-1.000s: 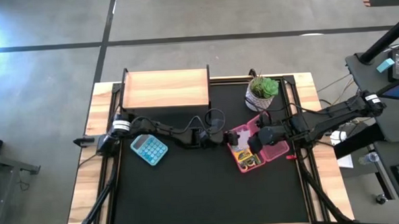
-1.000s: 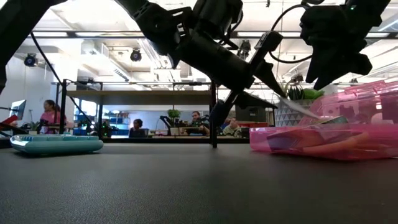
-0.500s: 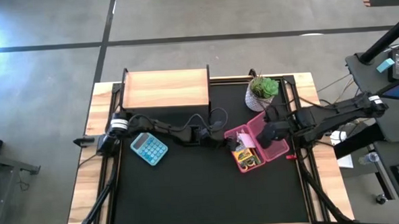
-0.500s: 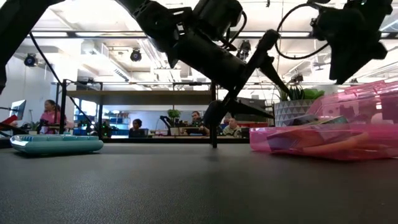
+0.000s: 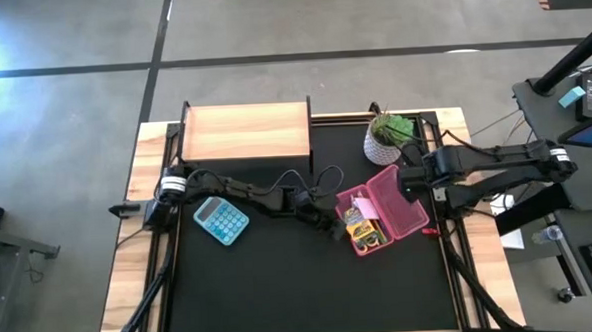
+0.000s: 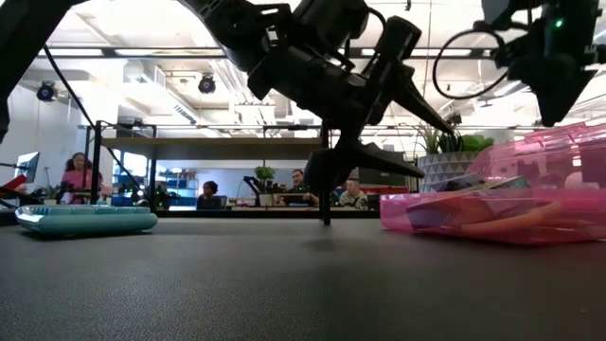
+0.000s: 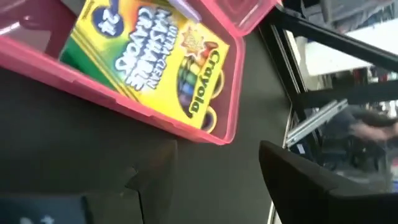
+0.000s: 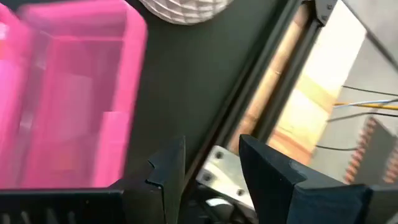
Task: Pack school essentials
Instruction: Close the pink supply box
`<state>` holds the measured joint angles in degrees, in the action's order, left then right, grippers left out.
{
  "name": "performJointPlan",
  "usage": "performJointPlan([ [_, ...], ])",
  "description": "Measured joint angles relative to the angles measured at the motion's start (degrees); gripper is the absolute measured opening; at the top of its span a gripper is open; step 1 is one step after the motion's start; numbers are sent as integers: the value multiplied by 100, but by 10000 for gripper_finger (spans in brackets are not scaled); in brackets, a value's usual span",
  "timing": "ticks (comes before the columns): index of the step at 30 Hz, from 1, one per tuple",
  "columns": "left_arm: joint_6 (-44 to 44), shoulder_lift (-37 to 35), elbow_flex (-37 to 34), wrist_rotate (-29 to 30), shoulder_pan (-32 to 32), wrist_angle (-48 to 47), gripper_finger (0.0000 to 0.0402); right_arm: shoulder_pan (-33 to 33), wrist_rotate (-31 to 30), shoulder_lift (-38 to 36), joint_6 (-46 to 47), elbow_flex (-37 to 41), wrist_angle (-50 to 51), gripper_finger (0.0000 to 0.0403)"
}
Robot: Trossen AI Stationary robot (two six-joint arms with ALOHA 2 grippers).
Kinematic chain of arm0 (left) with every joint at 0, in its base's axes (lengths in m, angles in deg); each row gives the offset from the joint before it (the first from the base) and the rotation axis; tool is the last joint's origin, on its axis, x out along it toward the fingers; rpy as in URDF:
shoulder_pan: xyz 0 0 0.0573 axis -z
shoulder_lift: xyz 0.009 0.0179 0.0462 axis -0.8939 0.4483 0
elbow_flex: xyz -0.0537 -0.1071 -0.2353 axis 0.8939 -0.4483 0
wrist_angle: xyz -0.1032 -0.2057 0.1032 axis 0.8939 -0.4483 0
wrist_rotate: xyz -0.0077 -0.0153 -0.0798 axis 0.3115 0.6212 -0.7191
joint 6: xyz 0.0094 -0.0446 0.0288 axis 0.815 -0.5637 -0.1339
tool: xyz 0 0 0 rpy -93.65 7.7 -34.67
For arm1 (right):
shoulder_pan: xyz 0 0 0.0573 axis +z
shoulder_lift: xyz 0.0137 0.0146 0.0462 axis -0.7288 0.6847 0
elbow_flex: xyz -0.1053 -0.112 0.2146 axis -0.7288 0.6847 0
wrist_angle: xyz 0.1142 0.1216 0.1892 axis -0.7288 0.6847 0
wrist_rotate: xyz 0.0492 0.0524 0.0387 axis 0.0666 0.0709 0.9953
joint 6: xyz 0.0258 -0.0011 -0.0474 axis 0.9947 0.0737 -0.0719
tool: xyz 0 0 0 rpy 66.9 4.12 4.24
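We note the left gripper released beside the pink case (crayon box inside); right gripper parted, empty.

plant crowds case – mat mostly free

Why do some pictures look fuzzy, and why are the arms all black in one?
Right wrist view: the pink case is smeared with blur. Left wrist view: the crayon box is sharp, the room beyond blurry. Low view: bright ceiling lights behind turn the arms into dark shapes.
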<state>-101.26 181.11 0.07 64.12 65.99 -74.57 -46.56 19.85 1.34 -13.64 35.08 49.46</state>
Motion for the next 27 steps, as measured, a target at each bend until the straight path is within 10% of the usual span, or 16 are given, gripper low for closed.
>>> performJointPlan([
  [9,1216,-253,2,55,20,-1393,212,-941,-106,158,-801,300,-30,121],
  [27,2746,-194,-4,1838,19,-1632,212,-1086,1754,203,-1686,706,-1940,118],
])
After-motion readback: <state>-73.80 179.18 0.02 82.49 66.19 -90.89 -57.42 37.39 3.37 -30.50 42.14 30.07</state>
